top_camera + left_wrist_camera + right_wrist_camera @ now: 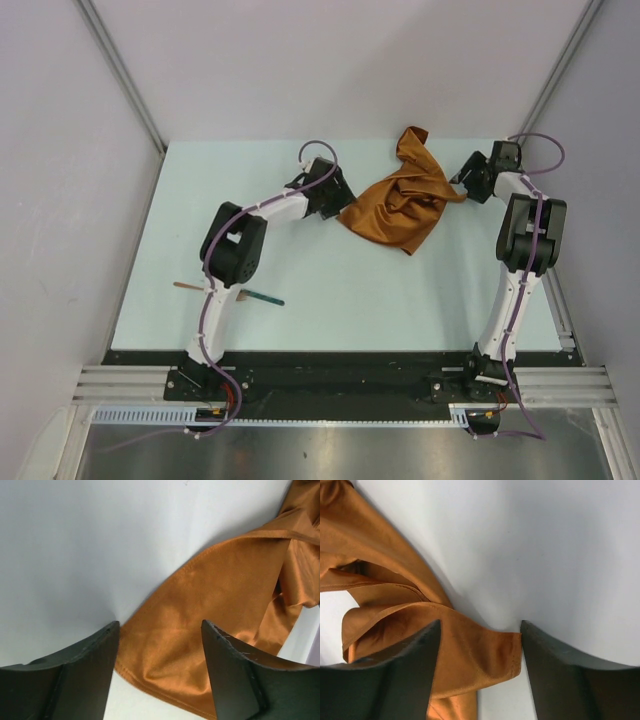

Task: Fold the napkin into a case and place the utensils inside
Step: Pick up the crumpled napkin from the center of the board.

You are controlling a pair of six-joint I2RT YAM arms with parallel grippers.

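Note:
The rust-orange napkin [402, 200] lies crumpled at the back middle of the table, one corner sticking up. My left gripper [343, 208] is open at its left corner; in the left wrist view the cloth corner [170, 655] lies between the two spread fingers. My right gripper [462, 183] is open at its right corner; in the right wrist view the hemmed corner [485, 655] lies between the fingers. The teal-handled utensil [265, 296] and the pale wooden one [187, 286] lie near the left arm's base, partly hidden by the arm.
The pale table [330, 300] ends at a black rail along the near edge [340, 358]. Grey walls close in on both sides and the back.

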